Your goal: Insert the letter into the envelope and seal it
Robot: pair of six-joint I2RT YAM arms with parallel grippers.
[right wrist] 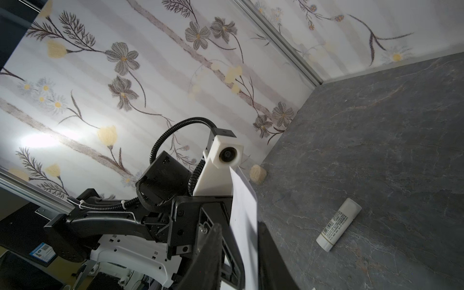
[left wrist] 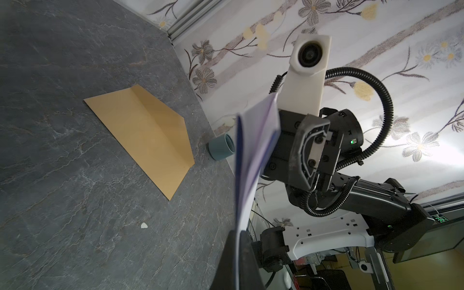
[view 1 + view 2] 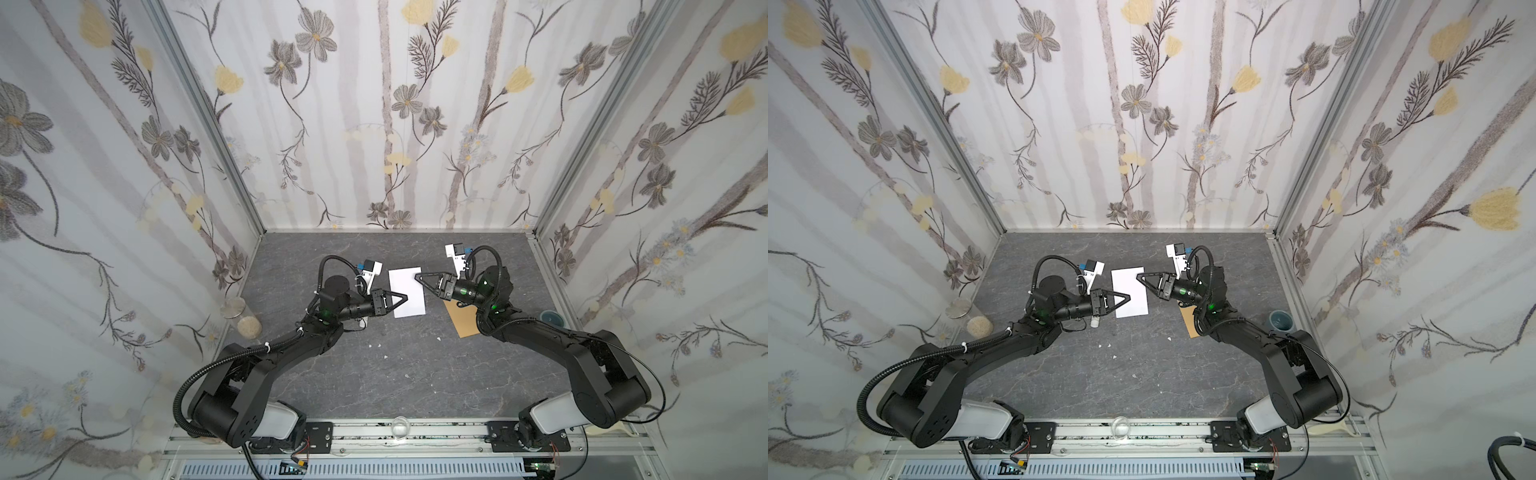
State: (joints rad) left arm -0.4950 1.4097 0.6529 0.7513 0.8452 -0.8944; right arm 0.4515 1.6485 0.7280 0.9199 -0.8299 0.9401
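Top views, letter: the letter (image 3: pixel 409 293) hangs plain white side up above the grey worktop (image 3: pixel 415 374), between my two arms.
Top views, left fingers: my left fingers (image 3: pixel 404 297) are clamped together on the letter's left edge.
Top views, right fingers: my right fingers (image 3: pixel 420 277) meet the letter's far right corner; their state cannot be told from here.
Top views, envelope: the envelope (image 3: pixel 461 320) lies flat on the worktop, partly under my right arm and apart from the letter.
Left wrist view, letter: the letter (image 2: pixel 251 155) appears nearly edge-on with its blue border showing, rising from my closed left fingers (image 2: pixel 248 263).
Left wrist view, envelope: the envelope (image 2: pixel 143 135) rests flat with its pointed flap unfolded, near a grey-blue cup (image 2: pixel 222 147).
Right wrist view, right fingers: my right fingers (image 1: pixel 213 253) stand apart, with the letter (image 1: pixel 244 218) passing between them.
Right wrist view, glue stick: a white glue stick (image 1: pixel 339 224) lies on its side on the worktop.
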